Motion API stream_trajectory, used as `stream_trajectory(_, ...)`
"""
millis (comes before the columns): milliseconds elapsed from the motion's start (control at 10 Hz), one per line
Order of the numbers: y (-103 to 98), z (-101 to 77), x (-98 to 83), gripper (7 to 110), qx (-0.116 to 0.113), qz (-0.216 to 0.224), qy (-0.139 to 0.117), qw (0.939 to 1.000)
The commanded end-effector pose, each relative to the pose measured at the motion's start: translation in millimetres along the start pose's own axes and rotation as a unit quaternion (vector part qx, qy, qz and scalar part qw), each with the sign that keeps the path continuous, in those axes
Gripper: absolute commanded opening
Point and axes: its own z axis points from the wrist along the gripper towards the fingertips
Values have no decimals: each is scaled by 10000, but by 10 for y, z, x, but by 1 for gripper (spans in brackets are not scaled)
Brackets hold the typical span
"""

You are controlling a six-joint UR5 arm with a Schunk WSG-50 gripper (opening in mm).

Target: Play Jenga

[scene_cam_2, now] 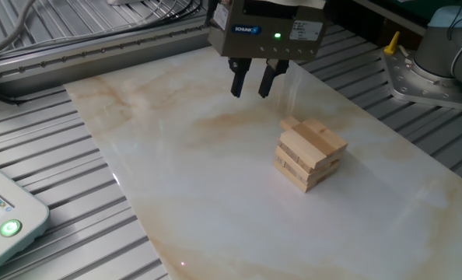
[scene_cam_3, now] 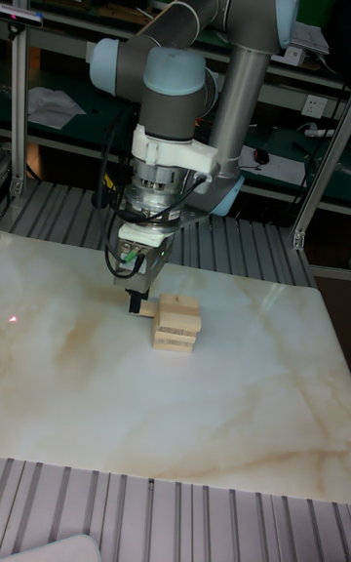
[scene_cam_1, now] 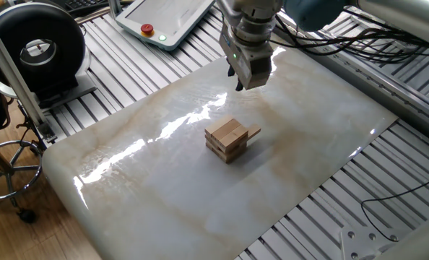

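Note:
The Jenga tower is a low stack of tan wooden blocks in crosswise layers, standing near the middle of the marble slab. One slim block juts out of its upper part on the side facing the gripper. My gripper hangs above the slab behind the tower, apart from it. It is open, pointing down, with nothing between its fingers.
A teach pendant with a red button lies beyond the slab's far corner, and a black round device and a stool are on the left. Cables run along the back right. Ribbed metal table surrounds the slab.

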Motion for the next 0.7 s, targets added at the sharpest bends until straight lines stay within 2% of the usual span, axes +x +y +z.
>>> stream_trajectory(0, 37, 3, -47, 44, -39, 171, -217, 9996)
stream_trajectory(100, 108, 8, -67, 44, -191, 357, -250, 9989)
stream_trajectory(200, 264, 17, -2, 44, -500, 282, -115, 9983)
stream_trajectory(300, 251, 49, 45, 44, -479, -22, -38, 9988)
stream_trajectory(400, 335, 85, 149, 44, -639, -130, 128, 9978)
stream_trajectory(500, 487, 125, 140, 44, -899, -125, 135, 9958)
stream_trajectory(600, 532, 148, 62, 44, -914, -82, 79, 9957)
